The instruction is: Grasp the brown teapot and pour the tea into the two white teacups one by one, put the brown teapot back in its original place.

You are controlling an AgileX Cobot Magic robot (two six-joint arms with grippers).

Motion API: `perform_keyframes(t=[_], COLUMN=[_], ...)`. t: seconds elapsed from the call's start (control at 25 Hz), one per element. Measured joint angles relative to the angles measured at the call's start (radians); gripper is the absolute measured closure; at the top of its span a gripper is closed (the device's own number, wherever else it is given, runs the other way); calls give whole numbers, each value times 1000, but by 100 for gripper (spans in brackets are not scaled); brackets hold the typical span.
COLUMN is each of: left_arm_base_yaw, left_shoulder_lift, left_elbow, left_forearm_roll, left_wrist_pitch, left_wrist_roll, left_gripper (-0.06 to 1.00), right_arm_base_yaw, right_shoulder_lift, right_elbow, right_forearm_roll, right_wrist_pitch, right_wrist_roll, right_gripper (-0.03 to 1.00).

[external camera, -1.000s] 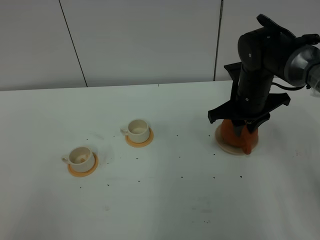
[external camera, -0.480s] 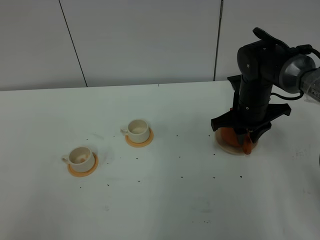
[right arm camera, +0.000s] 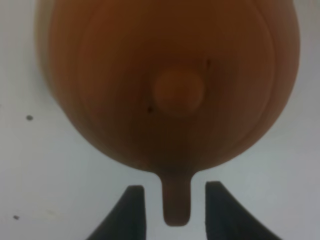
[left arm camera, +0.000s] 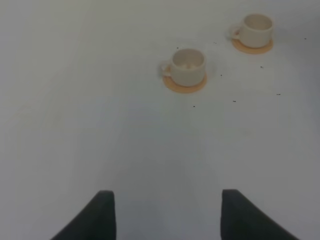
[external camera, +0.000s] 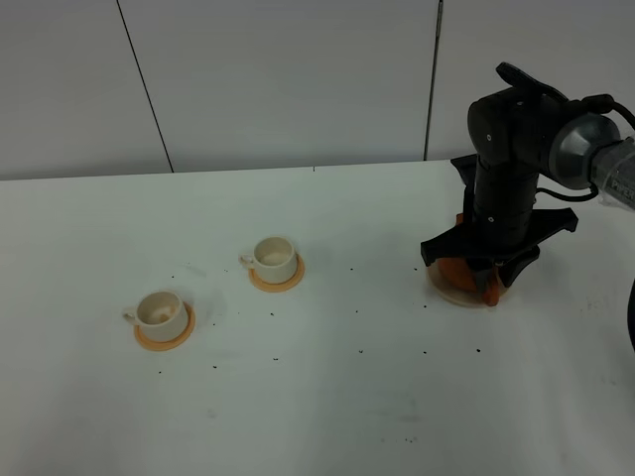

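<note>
White bench (external camera: 298, 397), grey wall panels (external camera: 298, 79) behind. The brown teapot (right arm camera: 170, 75) sits on its beige coaster (external camera: 438, 282) on the right side of the bench, with my right tool (right arm camera: 175, 190) down over it. The wrist view shows the fingers straddling the straight handle (right arm camera: 177, 210) with a gap on each side, so the tool is part-open and holds nothing yet. My left tool (left arm camera: 167, 215) is wide and empty, hanging over bare bench.

The two white teacups (external camera: 162, 311) (external camera: 275, 256) stand on orange saucers, well apart from the pot. I can't tell whether there is tea in them.

Risks as I judge them:
- The handle is thin and the pot is heavy. A pinch this far from the body could let the pot swing, so the spout dips early and tea lands on the bench.
- If one finger touches first, the pot gets shoved or twisted off the coaster.
- The knobbed lid (right arm camera: 178, 92) looks loose-fitting and could slide off in a steep pour.
- The cups are small and light, so a stream is easy to miss with and a low spout could knock one over.
</note>
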Motion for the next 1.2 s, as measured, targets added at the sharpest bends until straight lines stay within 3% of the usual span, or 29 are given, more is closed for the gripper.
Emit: perform_keyframes(t=[0.72,1.2], left_arm_base_yaw=[0,0], left_shoulder_lift=[0,0], left_elbow=[0,0], left_forearm_roll=[0,0], left_wrist_pitch=[0,0], left_wrist_roll=[1,1], left_gripper=[41,41], right_arm_base_yaw=[0,0], right_shoulder_lift=[18,18], right_elbow=[0,0], right_forearm_roll=[-1,-9], right_wrist_pitch=[-19,-18], right_wrist_roll=[-12,-23], right_gripper=[69,80])
